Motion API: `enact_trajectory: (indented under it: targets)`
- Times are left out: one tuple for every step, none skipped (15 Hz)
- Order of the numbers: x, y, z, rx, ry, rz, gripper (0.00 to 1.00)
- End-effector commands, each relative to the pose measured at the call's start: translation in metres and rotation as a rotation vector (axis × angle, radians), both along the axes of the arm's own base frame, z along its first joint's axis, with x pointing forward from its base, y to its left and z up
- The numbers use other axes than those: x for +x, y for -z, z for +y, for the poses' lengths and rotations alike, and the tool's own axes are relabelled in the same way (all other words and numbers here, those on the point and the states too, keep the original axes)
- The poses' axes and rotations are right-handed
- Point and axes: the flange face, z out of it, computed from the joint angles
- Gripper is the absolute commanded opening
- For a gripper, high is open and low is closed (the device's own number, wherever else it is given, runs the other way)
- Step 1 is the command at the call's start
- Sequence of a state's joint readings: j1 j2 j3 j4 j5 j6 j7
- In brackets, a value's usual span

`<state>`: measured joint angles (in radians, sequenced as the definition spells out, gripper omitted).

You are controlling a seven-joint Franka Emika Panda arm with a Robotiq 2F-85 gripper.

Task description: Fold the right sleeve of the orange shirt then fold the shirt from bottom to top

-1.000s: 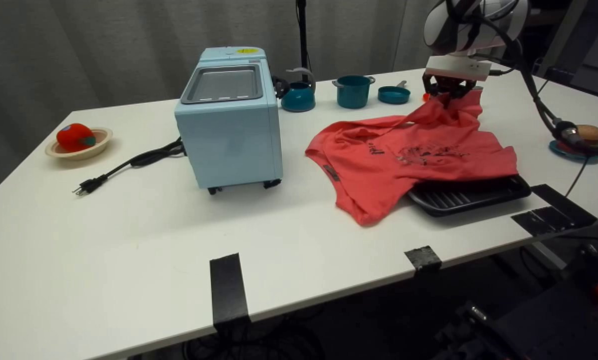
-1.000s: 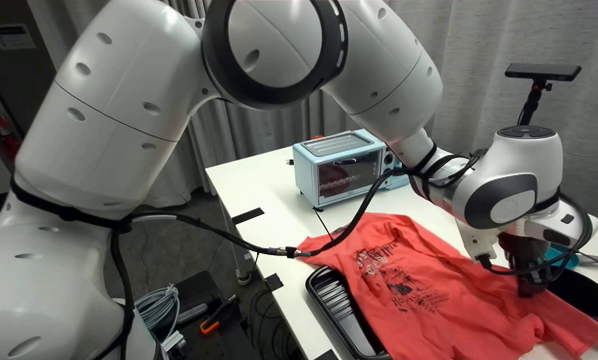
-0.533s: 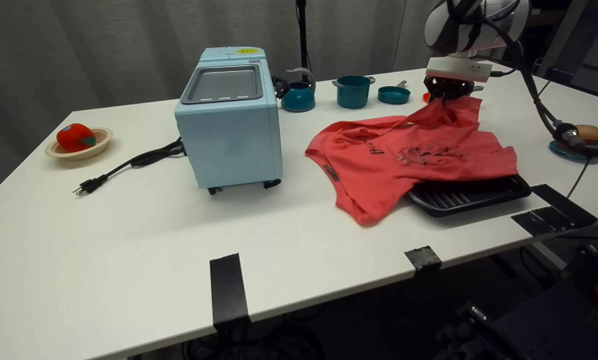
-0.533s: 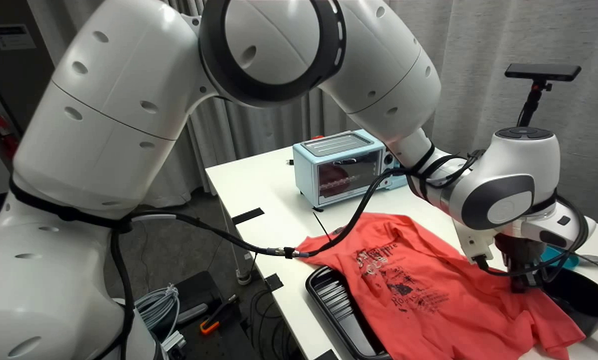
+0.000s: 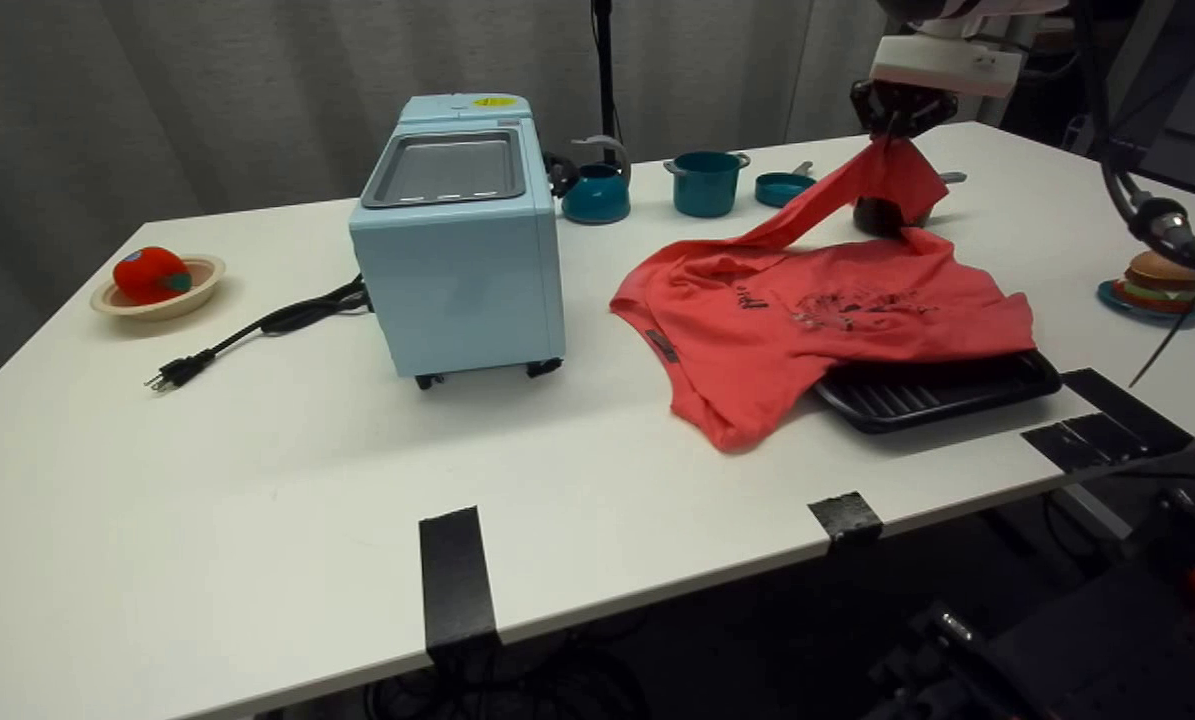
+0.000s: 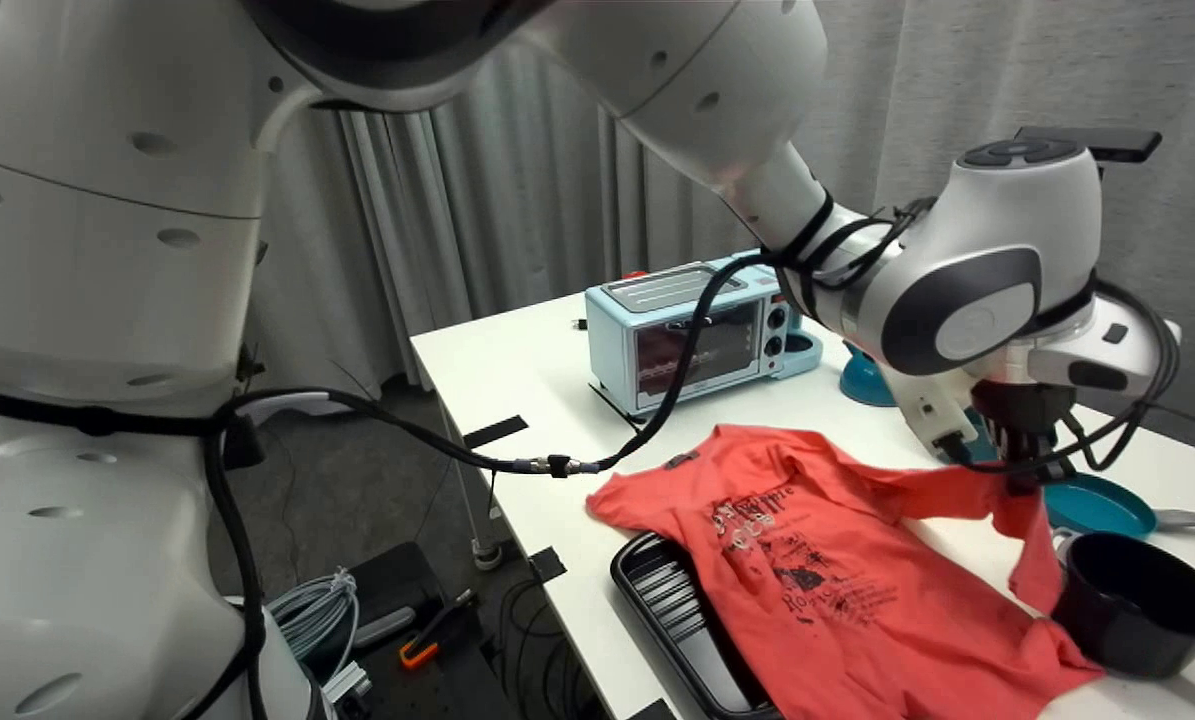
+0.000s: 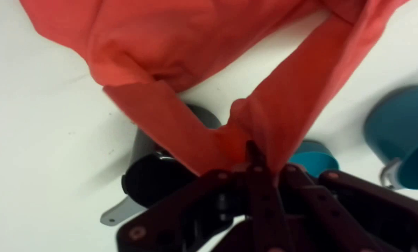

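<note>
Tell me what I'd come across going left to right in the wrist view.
Gray pot handle → black pot → teal pan → teal pot. The shirt and the tool each stretch across several of these, so I left them out.

Bright table [image 5: 257,470], dim floor [image 6: 357,520], soft shadows [image 7: 105,175], blurred fingers [image 7: 261,185]

White desk [image 5: 257,520] with black tape [image 5: 457,570] along an edge. Near it, a tray [image 5: 942,412] sits partly under a red shirt [image 5: 807,300]. Toward the opposite edge: teal kettle [image 5: 597,197], pot [image 5: 705,188], pan [image 5: 781,191]. Near a corner: bowl [image 5: 157,310]. Between edges: toaster oven [image 5: 467,275].
</note>
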<state>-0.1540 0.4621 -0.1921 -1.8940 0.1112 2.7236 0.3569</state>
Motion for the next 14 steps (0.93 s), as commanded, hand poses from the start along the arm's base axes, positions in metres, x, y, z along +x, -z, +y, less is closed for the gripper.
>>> enact_trajectory:
  targets:
    - [-0.029,-0.048,0.045,0.017,-0.144,-0.088,0.01]
    - [-0.033,-0.056,0.061,0.019,-0.192,-0.105,0.01]
    - [-0.036,-0.062,0.080,0.029,-0.242,-0.117,0.01]
    - [-0.039,-0.067,0.097,0.035,-0.282,-0.138,0.01]
    - [-0.042,-0.073,0.116,0.049,-0.324,-0.155,0.01]
    - [-0.043,-0.077,0.133,0.064,-0.358,-0.167,0.01]
    - [-0.047,-0.079,0.149,0.082,-0.397,-0.176,0.01]
    - [-0.050,-0.080,0.165,0.103,-0.433,-0.174,0.01]
    - [-0.055,-0.079,0.178,0.126,-0.468,-0.166,0.01]
    - [-0.060,-0.077,0.190,0.147,-0.502,-0.151,0.01]
    - [-0.067,-0.075,0.200,0.163,-0.537,-0.133,0.01]
    - [-0.074,-0.071,0.207,0.175,-0.568,-0.114,0.01]
    - [-0.081,-0.067,0.212,0.182,-0.599,-0.087,0.01]
    - [-0.085,-0.065,0.213,0.191,-0.624,-0.065,0.01]
